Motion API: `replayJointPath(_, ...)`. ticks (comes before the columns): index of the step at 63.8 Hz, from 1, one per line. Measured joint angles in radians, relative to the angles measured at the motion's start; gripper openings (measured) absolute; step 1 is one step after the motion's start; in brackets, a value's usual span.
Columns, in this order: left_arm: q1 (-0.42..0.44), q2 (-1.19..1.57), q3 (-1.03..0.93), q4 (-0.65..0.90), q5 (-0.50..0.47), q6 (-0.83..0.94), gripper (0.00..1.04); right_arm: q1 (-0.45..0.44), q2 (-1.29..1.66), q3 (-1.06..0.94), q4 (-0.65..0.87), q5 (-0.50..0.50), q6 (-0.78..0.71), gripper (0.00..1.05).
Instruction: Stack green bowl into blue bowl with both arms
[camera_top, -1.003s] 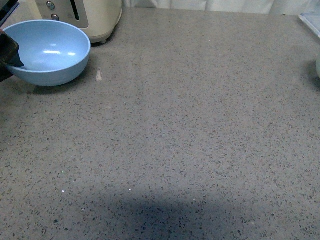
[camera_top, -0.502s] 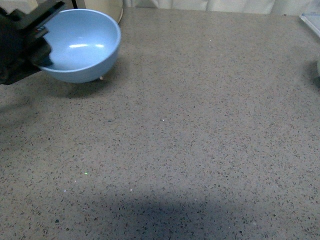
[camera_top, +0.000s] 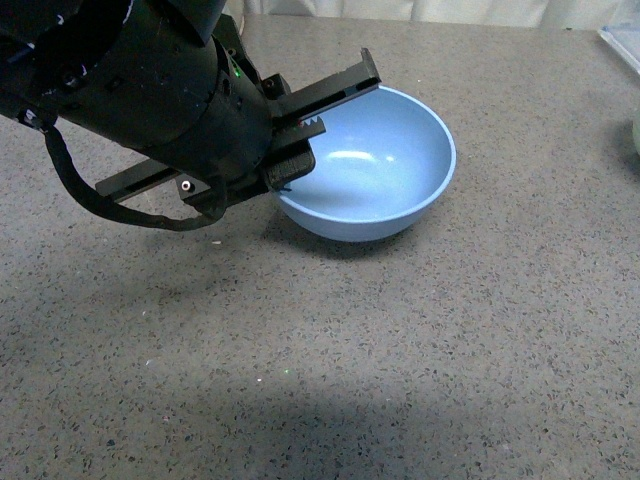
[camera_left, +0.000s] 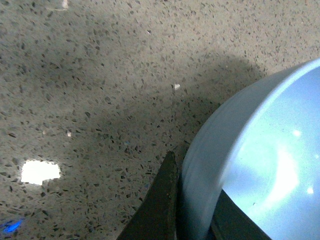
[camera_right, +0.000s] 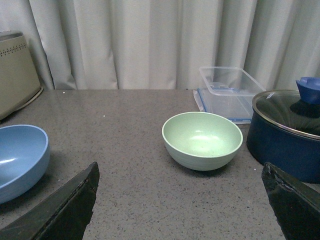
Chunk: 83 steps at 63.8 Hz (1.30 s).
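Note:
The blue bowl stands upright near the middle of the speckled counter. My left gripper is shut on its left rim, one finger inside and one outside. In the left wrist view the rim sits pinched in that gripper. The green bowl stands upright and empty on the counter, ahead of my right gripper, which is open, empty and well short of it. The blue bowl also shows at the edge of the right wrist view. Only a pale sliver shows at the front view's right edge.
A dark blue pot with a glass lid stands close beside the green bowl. A clear plastic container sits behind it. A cream toaster stands at the back near the curtain.
My left arm has carried the blue bowl from the far left back corner to the right and nearer, into the middle of the counter. The arm now fills the upper left.

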Motion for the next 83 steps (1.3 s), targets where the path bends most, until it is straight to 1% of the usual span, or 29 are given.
replayJointPath(14, 0.018, 0.000, 0.011, -0.006, 0.008, -0.002, 0.05, 0.000, 0.000, 0.000, 0.000, 0.000, 0.000, 0.95)
replayJointPath(16, 0.021, 0.000, 0.011, -0.002, 0.016, -0.008, 0.07, 0.000, 0.000, 0.000, 0.000, 0.000, 0.000, 0.95)
replayJointPath(21, 0.026, 0.000, 0.011, 0.000, 0.024, -0.015, 0.20, 0.000, 0.000, 0.000, 0.000, 0.000, 0.000, 0.95)
replayJointPath(23, 0.028, 0.000, 0.011, 0.002, 0.029, -0.019, 0.24, 0.000, 0.000, 0.000, 0.000, 0.000, 0.000, 0.95)
replayJointPath(24, 0.030, 0.000, 0.011, 0.005, 0.031, -0.020, 0.27, 0.000, 0.000, 0.000, 0.000, 0.000, 0.000, 0.95)
replayJointPath(29, 0.035, -0.001, 0.011, 0.011, 0.032, -0.024, 0.38, 0.000, 0.000, 0.000, 0.000, 0.000, 0.000, 0.95)
replayJointPath(30, 0.037, -0.003, 0.010, 0.011, 0.032, -0.024, 0.42, 0.000, 0.000, 0.000, 0.000, 0.000, 0.000, 0.95)
replayJointPath(33, 0.041, -0.007, 0.010, 0.011, 0.032, -0.024, 0.47, 0.000, 0.000, 0.000, 0.000, 0.000, 0.000, 0.95)
replayJointPath(36, 0.050, -0.016, 0.007, 0.011, 0.031, -0.025, 0.56, 0.000, 0.000, 0.000, 0.000, 0.000, 0.000, 0.95)
replayJointPath(41, 0.061, -0.030, 0.002, 0.011, 0.032, -0.027, 0.67, 0.000, 0.000, 0.000, 0.000, 0.000, 0.000, 0.95)
replayJointPath(50, 0.109, -0.070, -0.026, 0.019, 0.027, -0.023, 0.90, 0.000, 0.000, 0.000, 0.000, 0.000, 0.000, 0.95)
replayJointPath(55, 0.151, -0.103, -0.049, 0.025, 0.019, -0.019, 1.00, 0.000, 0.000, 0.000, 0.000, 0.000, 0.000, 0.95)
replayJointPath(60, 0.203, -0.143, -0.080, 0.037, 0.022, -0.016, 0.98, 0.000, 0.000, 0.000, 0.000, 0.000, 0.000, 0.95)
replayJointPath(71, 0.310, -0.256, -0.191, 0.097, 0.020, 0.044, 0.98, 0.000, 0.000, 0.000, 0.000, 0.000, 0.000, 0.95)
replayJointPath(79, 0.383, -0.369, -0.308, 0.166, 0.045, 0.096, 0.98, 0.000, 0.000, 0.000, 0.000, 0.000, 0.000, 0.95)
replayJointPath(80, 0.389, -0.374, -0.334, 0.210, 0.039, 0.122, 0.97, 0.000, 0.000, 0.000, 0.000, 0.000, 0.000, 0.95)
replayJointPath(81, 0.396, -0.375, -0.371, 0.303, 0.032, 0.169, 0.94, 0.000, 0.000, 0.000, 0.000, 0.000, 0.000, 0.95)
replayJointPath(82, 0.401, -0.375, -0.408, 0.408, 0.028, 0.217, 0.90, 0.000, 0.000, 0.000, 0.000, 0.000, 0.000, 0.95)
replayJointPath(83, 0.409, -0.374, -0.467, 0.566, 0.029, 0.316, 0.85, 0.000, 0.000, 0.000, 0.000, 0.000, 0.000, 0.95)
